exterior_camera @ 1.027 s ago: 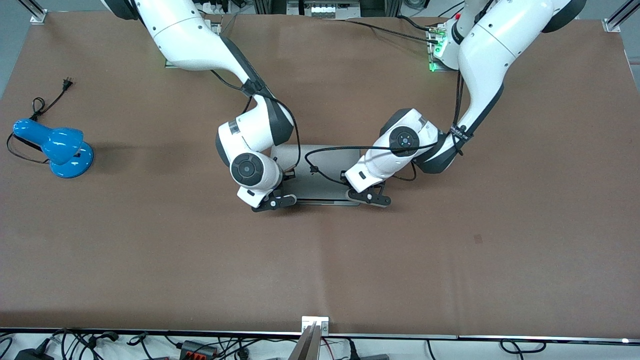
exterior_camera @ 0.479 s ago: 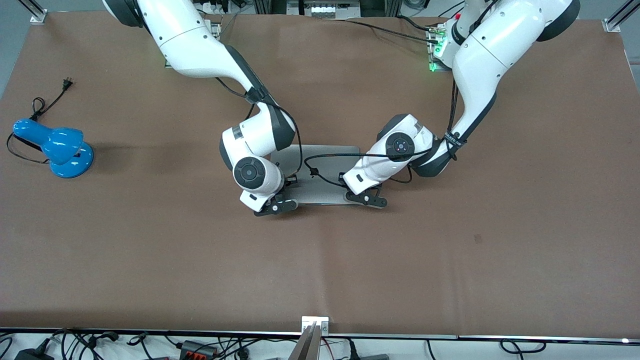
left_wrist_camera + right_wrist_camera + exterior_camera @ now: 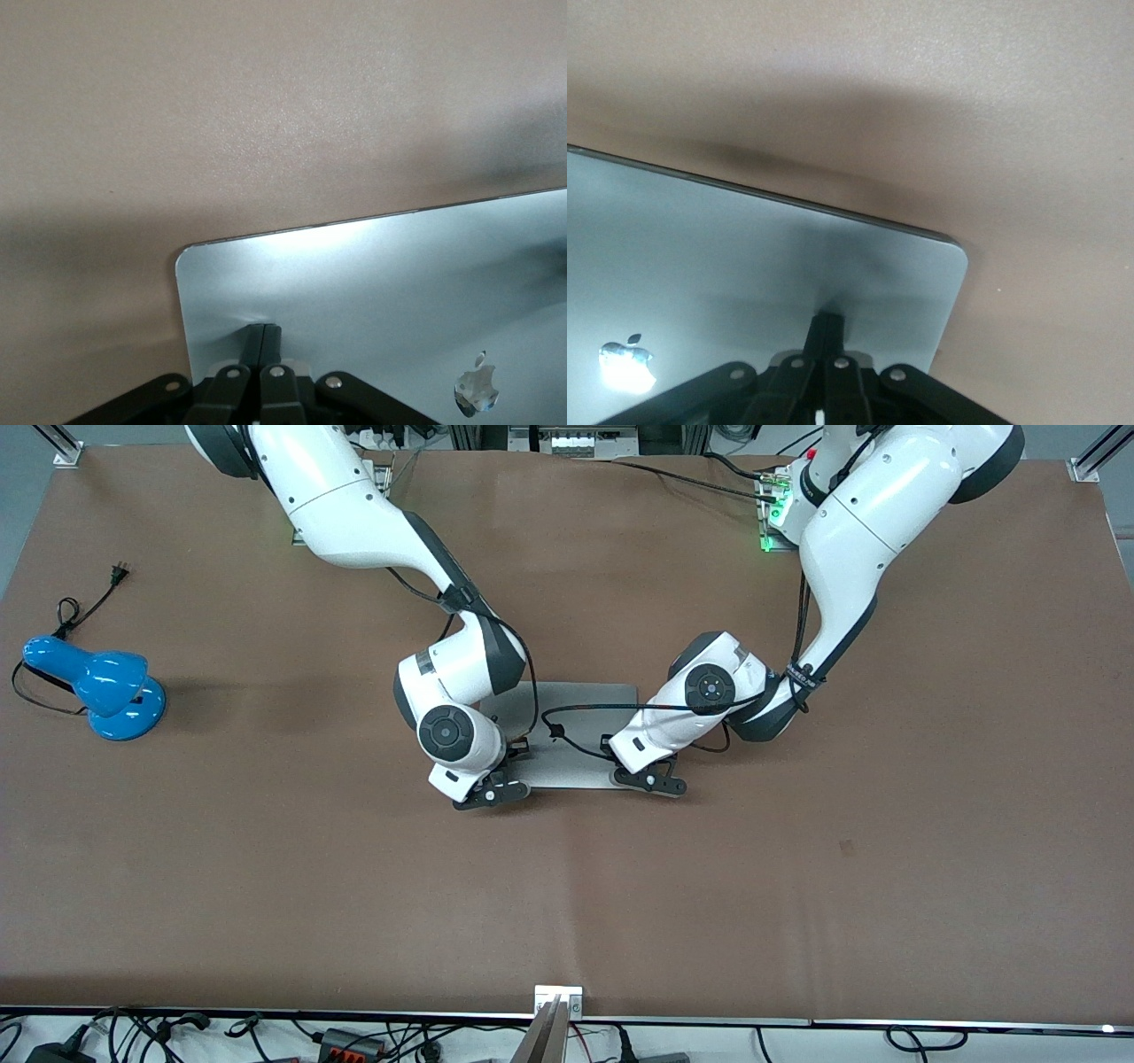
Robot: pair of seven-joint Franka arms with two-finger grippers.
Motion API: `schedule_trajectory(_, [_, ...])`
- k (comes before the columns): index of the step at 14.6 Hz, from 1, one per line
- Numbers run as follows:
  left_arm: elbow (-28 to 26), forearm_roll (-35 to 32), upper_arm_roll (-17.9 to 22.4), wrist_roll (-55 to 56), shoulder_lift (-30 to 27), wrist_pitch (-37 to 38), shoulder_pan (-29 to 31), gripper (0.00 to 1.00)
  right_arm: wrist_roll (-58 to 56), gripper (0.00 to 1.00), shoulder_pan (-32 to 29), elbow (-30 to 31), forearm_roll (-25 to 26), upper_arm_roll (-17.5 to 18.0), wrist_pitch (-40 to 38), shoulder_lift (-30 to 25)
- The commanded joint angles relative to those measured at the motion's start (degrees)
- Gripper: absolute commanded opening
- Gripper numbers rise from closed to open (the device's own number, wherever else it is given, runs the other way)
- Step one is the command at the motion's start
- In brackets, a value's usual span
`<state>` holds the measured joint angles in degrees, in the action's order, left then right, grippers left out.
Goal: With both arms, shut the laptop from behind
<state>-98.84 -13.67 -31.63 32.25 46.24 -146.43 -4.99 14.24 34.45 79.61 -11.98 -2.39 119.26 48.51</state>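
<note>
Both grippers are down on the lid, and we can see them pressing from the hinge side toward the front camera. Left gripper (image 3: 647, 778) sits at the lid corner toward the left arm's end of the table, and in its wrist view the fingertips (image 3: 263, 338) are pinched together, holding nothing, tips resting on the silver surface. Right gripper (image 3: 489, 791) mirrors it at the corner toward the right arm's end, fingers (image 3: 825, 335) likewise clenched on nothing, touching the lid near its rounded corner.

We find the laptop (image 3: 576, 731) in the middle of the brown table (image 3: 797, 886), between the two wrists, its silver-grey lid lying low and flat as seen from the front; we cannot tell whether it is fully down on the base. The apple logo (image 3: 475, 393) glints in the left wrist view, and shows again in the right one.

Well apart, toward the right arm's end of the table, a blue desk lamp (image 3: 97, 685) lies with its black cord (image 3: 84, 607) trailing beside it.
</note>
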Motion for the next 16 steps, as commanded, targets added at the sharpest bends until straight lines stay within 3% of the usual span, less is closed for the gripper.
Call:
schedule_trajectory(1, [1.37,-1.98,0.52,0.0,0.26,0.0,-0.46,0.01,-0.79,0.0,0.09,-2.26,0.47,0.11,0.02,1.24])
schedule_trajectory(4, [1.28,-2.15,0.34,-0.26,-1.67,2.97,0.33,0.01,-0.18,0.0,0.27,-4.81,1.35,-0.07,-3.58,0.36])
schedule_trajectory(12, [1.46,-1.89,-1.41,-3.59,-16.51,28.98,0.68,0.04,-0.01,0.0,0.36,-6.14,4.32,-1.3,-8.43,-2.45])
schedule_trajectory(14, [2.77,-1.45,-1.33,-4.82,-19.94,36.88,0.86,0.23,0.0,0.0,0.45,-6.14,7.57,-1.56,-9.65,-6.31])
schedule_trajectory(15, [4.26,-1.45,-1.41,-6.83,-20.39,41.53,1.12,0.43,0.0,0.01,0.45,-6.14,9.76,-1.82,-11.31,-7.37])
schedule_trajectory(16, [6.1,-1.36,-1.33,-9.29,-21.09,46.28,1.21,0.99,0.17,0.65,0.45,-6.14,10.91,-2.0,-12.37,-8.95])
